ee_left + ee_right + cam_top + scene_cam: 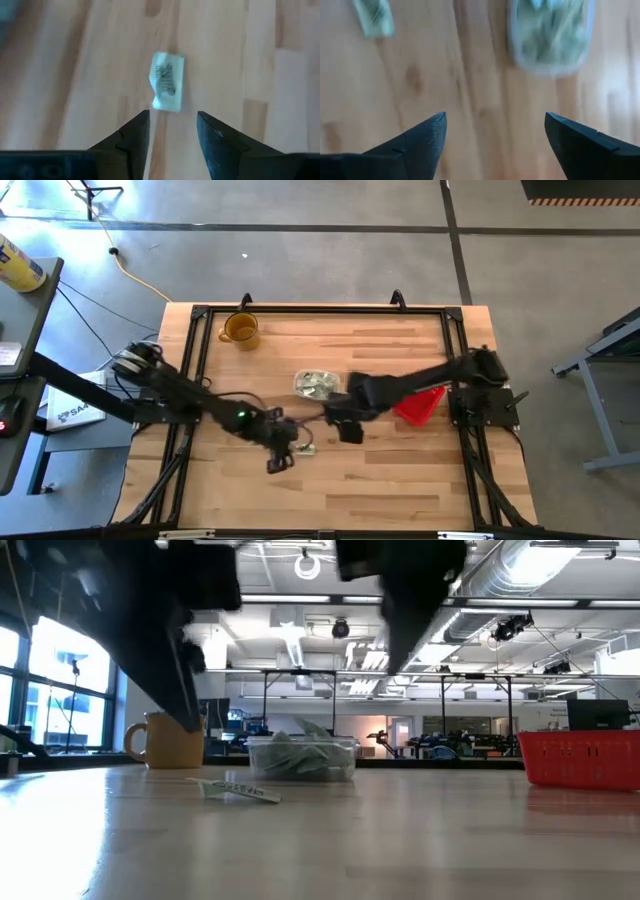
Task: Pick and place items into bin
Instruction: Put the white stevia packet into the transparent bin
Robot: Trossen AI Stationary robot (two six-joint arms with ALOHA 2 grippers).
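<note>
One pale green and white packet [168, 81] lies flat on the wooden table, also seen in the low view [240, 791] and the right wrist view [374, 17]. My left gripper [172, 132] is open above the table just short of that packet, with nothing between its fingers. The bin [318, 385], a clear shallow container, stands mid-table with several packets inside [300, 757]. My right gripper [495, 132] hangs wide open and bare above the table, just on the near side of the bin [551, 35].
An amber mug [240, 329] stands at the far left of the table. A red mesh basket [420, 404] sits to the right of the bin, under my right arm. Bare wood stretches along the near side of the table [330, 490].
</note>
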